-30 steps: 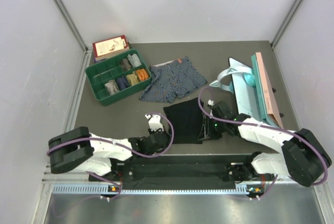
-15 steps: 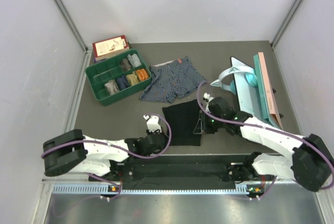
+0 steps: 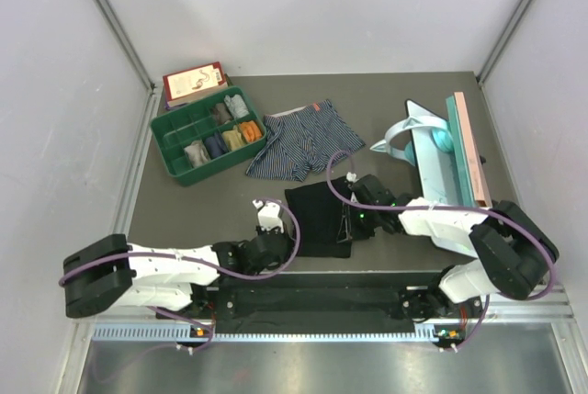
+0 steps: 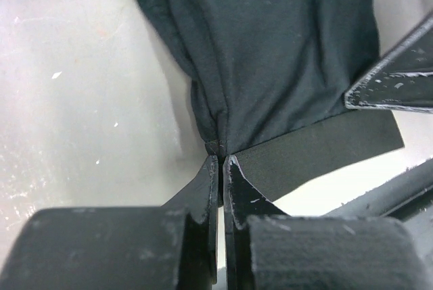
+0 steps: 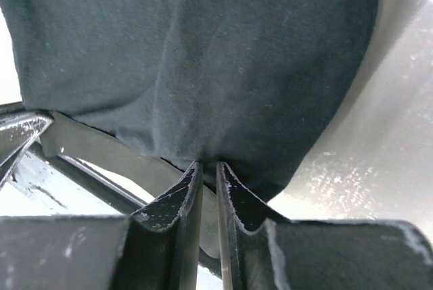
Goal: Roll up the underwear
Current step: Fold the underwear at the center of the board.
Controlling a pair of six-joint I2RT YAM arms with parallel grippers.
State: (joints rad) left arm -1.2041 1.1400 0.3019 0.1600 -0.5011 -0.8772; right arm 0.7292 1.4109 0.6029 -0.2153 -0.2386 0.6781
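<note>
The black underwear (image 3: pixel 317 218) lies folded on the table in front of the arms. My left gripper (image 3: pixel 292 245) is shut on its near left corner; the left wrist view shows the cloth (image 4: pixel 270 53) pinched at the fingertips. My right gripper (image 3: pixel 345 225) is slightly open at its right edge; the right wrist view shows the black cloth (image 5: pixel 203 53) lying flat beneath the fingertips. The striped blue underwear (image 3: pixel 305 144) with a small red tag lies flat behind it, untouched.
A green divided tray (image 3: pixel 208 135) with rolled cloth items stands at the back left, a red box (image 3: pixel 194 80) behind it. A light blue and pink board stack (image 3: pixel 446 151) lies at the right.
My right gripper has moved left and back. My left arm has stretched lower with its gripper still at the near left corner.
</note>
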